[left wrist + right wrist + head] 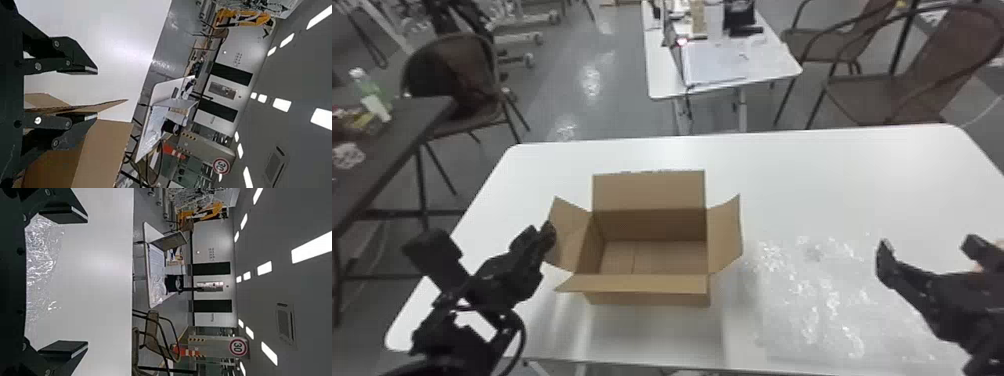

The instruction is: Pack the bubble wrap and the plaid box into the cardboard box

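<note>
Bubble wrap [819, 300] lies below your spread, empty right claw [927, 245], so lower onto it, gather plenty before closing softly, and guide your left claw [97, 93], now closing beside the cardboard box [647, 298], clear of its nearest flap [572, 245].

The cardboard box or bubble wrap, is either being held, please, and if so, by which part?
Nothing is held: the left claw is closing at a flap of the cardboard box, and the right claw is open near the bubble wrap.
</note>
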